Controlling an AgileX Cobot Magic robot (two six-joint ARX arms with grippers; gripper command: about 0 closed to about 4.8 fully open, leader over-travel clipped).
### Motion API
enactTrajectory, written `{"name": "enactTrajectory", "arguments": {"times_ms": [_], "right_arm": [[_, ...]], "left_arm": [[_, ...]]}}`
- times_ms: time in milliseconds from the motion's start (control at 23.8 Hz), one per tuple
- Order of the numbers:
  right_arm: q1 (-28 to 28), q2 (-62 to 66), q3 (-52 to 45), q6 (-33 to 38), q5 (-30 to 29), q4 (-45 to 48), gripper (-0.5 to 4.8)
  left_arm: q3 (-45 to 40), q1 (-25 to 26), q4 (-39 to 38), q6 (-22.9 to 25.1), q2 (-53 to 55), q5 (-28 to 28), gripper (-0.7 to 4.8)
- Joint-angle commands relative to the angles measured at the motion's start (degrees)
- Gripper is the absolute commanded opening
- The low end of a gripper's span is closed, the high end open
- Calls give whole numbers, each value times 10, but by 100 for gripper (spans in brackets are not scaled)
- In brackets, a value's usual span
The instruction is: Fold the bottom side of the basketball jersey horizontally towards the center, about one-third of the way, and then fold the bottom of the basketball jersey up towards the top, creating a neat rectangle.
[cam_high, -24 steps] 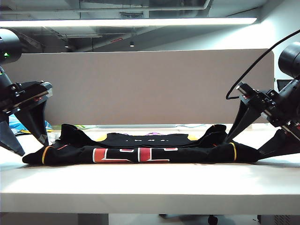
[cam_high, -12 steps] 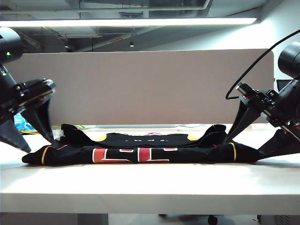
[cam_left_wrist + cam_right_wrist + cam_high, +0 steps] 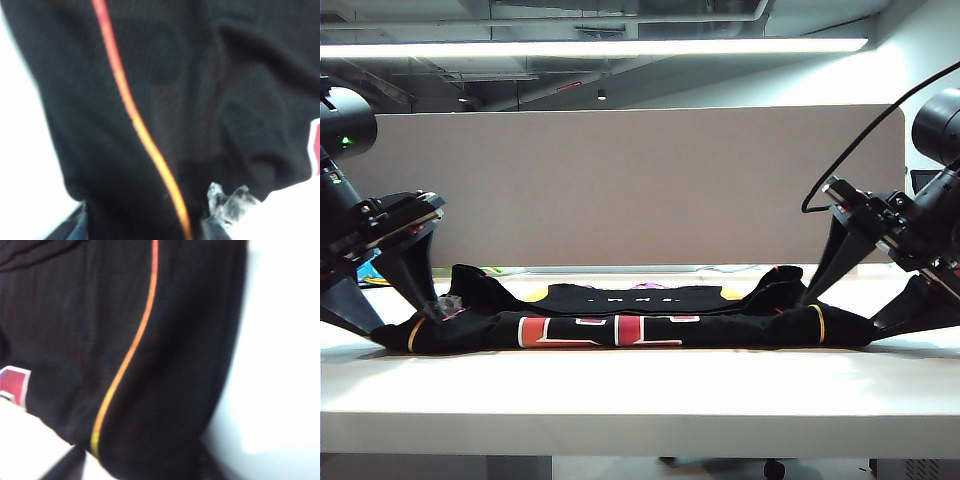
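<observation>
The black basketball jersey (image 3: 730, 326) lies in a low folded band across the white table (image 3: 640, 390), red number blocks facing front. My left gripper (image 3: 400, 322) is down at its left end, fingers spread wide on either side of the cloth. In the left wrist view the jersey (image 3: 90, 125) with its orange piping (image 3: 135, 120) fills the space between the open jaws of the left gripper (image 3: 145, 231). My right gripper (image 3: 840, 318) straddles the right end the same way, open. In the right wrist view, black cloth (image 3: 65, 315) and yellow piping (image 3: 120, 375) lie between the jaws of the right gripper (image 3: 140, 469).
A beige partition (image 3: 620, 180) stands behind the table. A light blue and yellow cloth (image 3: 365, 272) lies at the back left. A crumpled clear scrap (image 3: 227, 202) is stuck on my left gripper's fingertip. The table's front edge runs close below the jersey.
My left gripper has come down and in toward the jersey's left end and now straddles it. The right gripper and the jersey have stayed put.
</observation>
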Motion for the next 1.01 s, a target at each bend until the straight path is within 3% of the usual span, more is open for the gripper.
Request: {"name": "enactTrajectory", "arguments": {"times_ms": [42, 84, 126, 252, 379, 505, 673, 841, 925, 1010], "right_arm": [[0, 5, -4, -1, 31, -18, 201], [0, 5, -4, -1, 32, -17, 185], [0, 5, -4, -2, 33, -14, 135], [0, 4, -4, -3, 29, -5, -8], [0, -2, -4, -12, -6, -34, -8], [8, -40, -6, -60, -1, -106, -8], [17, -153, -46, -67, -3, -173, -8], [23, -286, -82, -78, -2, -250, -8], [23, -344, -83, -74, 2, -262, -8], [23, -379, -80, -42, 16, -231, -8]], "left_arm": [[-5, 1, -9, -1, 19, 23, 174], [-5, 1, -8, -1, 20, 23, 134], [-5, 1, -2, -1, 21, 23, 82], [-5, 1, 3, 3, 21, 24, -5], [-5, 1, -35, 7, 7, 33, -6], [-5, 1, -102, 27, -45, 33, -6], [-5, 1, -208, 37, -138, 33, -6], [-11, 0, -326, 83, -195, 34, -6], [-14, 0, -330, 84, -223, 34, -6], [-13, 0, -272, 66, -246, 33, -6]]}}
